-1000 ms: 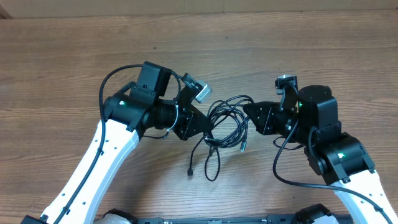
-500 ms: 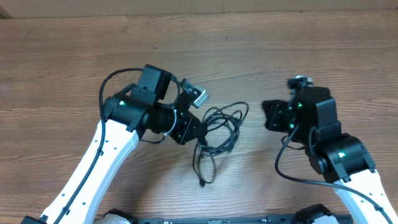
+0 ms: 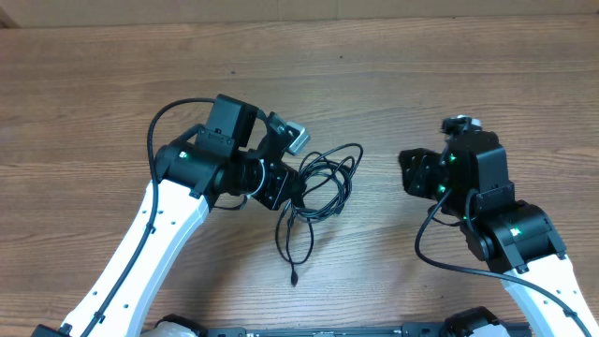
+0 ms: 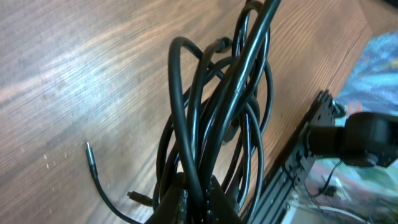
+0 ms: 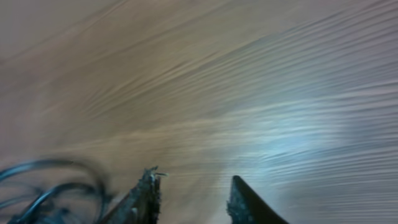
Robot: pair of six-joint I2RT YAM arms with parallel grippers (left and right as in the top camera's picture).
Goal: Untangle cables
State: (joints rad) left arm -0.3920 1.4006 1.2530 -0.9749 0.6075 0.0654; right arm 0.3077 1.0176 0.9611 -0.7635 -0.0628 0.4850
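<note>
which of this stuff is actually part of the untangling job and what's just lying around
Part of the job:
cables: one tangled black bundle
left gripper: shut on the cables
right gripper: open, empty, apart from the bundle

Just there:
table: wooden top under it all
arm wires: thicker black leads fixed to the robot arms

Two white-and-black jointed robot arms are showing, the left arm and the right arm; two black two-finger grippers are showing, the left gripper and the right gripper; one brown wood-grain table is under everything; one tangled bundle of thin black flexible cables is showing, its strands overlapping too much to count; two free ends are showing at the left wrist, a thin bare tip and a small plug.
</note>
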